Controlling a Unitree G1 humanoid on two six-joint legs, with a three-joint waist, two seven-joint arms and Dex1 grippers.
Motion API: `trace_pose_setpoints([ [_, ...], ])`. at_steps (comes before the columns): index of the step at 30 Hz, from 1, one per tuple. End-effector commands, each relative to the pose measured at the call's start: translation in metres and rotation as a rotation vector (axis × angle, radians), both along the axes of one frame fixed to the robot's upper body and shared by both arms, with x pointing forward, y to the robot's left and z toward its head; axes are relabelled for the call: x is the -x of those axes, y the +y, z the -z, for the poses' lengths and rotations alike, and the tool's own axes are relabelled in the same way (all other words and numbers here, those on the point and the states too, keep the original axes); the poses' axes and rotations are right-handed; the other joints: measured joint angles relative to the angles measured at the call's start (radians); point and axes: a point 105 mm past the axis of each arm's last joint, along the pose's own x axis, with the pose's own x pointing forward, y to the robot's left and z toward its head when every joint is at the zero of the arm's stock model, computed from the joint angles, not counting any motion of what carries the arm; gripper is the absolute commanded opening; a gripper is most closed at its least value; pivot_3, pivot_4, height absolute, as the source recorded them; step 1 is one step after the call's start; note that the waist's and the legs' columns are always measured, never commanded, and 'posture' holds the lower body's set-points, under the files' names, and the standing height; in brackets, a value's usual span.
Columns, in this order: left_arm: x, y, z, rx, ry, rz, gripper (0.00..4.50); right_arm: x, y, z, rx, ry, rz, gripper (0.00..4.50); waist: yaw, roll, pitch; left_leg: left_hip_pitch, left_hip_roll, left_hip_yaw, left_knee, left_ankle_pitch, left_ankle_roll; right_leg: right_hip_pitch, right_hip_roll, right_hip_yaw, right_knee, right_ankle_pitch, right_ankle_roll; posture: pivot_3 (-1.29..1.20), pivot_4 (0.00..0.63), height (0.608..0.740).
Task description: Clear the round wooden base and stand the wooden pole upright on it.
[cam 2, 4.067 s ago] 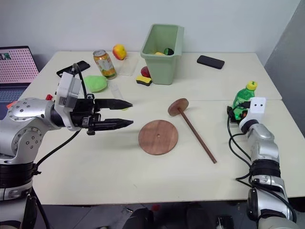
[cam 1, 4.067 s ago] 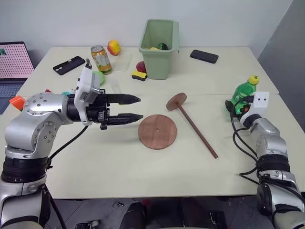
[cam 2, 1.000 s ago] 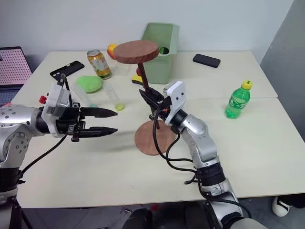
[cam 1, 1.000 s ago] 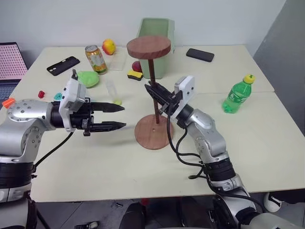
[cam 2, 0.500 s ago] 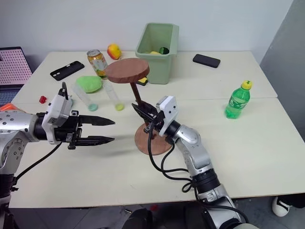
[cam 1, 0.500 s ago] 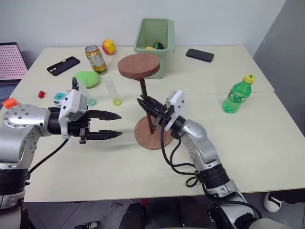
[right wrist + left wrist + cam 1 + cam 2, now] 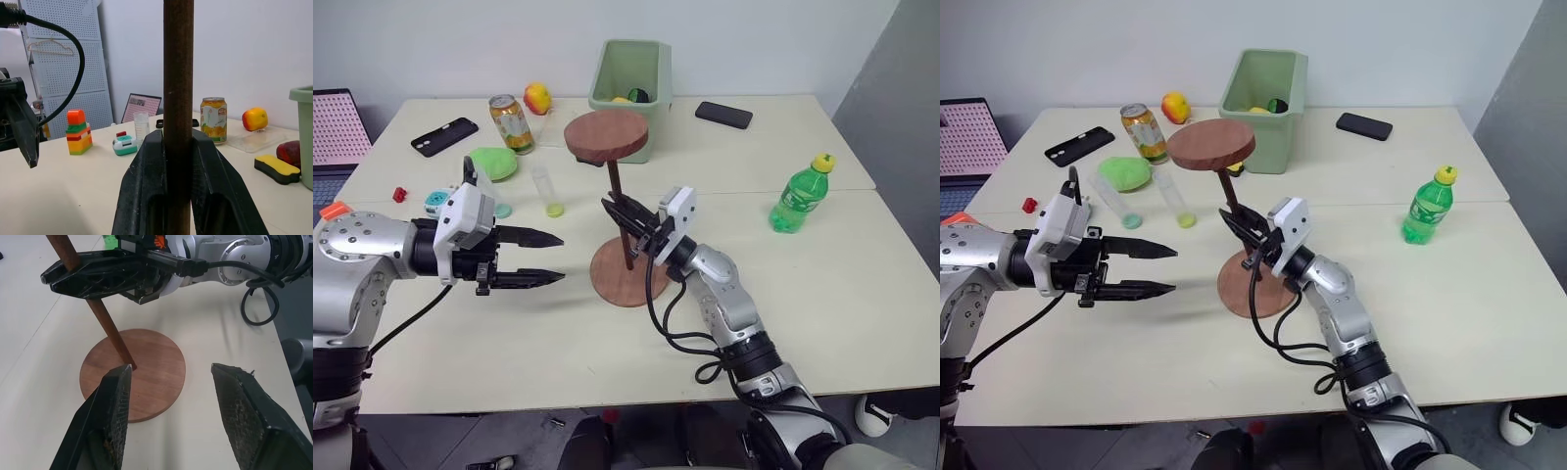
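No legible text (can (image 7: 213, 120) label unreadable).

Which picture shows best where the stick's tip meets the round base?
The left wrist view: the pole tip sits at the base's centre hole, seen close. The eye views show it far off, beside the right gripper. The right wrist view shows the shaft between its fingers.

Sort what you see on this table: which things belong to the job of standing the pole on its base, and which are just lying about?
Belongs to the job:
wooden pole, held by the right gripper
round wooden base
left gripper, open beside the base

Just lying about:
green bin
drink can
green bottle
two phones
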Motion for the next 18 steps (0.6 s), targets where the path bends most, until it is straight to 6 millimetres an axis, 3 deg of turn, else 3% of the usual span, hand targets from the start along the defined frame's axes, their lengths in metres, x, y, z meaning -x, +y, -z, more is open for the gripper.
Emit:
trace_pose_setpoints([
  [1,0.004,0.000,-0.011,-0.017,-0.040,0.008,2.70,-0.003,-0.010,0.007,0.019,0.007,0.031,0.24,0.001,0.000,0.000,0.000,0.000,0.000,0.000,0.000,0.000,0.000,0.000,0.000,0.000,0.000,0.000,0.00,0.150,0.740],
  [13,0.003,0.001,-0.015,-0.031,-0.042,0.013,2.70,0.009,-0.014,0.059,0.137,0.044,0.018,0.24,0.007,0.000,0.000,0.004,0.000,0.000,0.000,0.000,0.001,0.004,0.000,0.000,-0.001,0.000,0.000,0.00,0.150,0.740],
  [18,0.002,0.001,-0.016,-0.032,-0.046,0.015,2.70,0.005,-0.015,0.067,0.155,0.073,0.019,0.24,0.010,0.000,-0.001,0.010,0.000,0.000,-0.001,-0.002,0.004,0.009,0.000,0.000,-0.002,0.000,0.000,0.00,0.150,0.740],
])
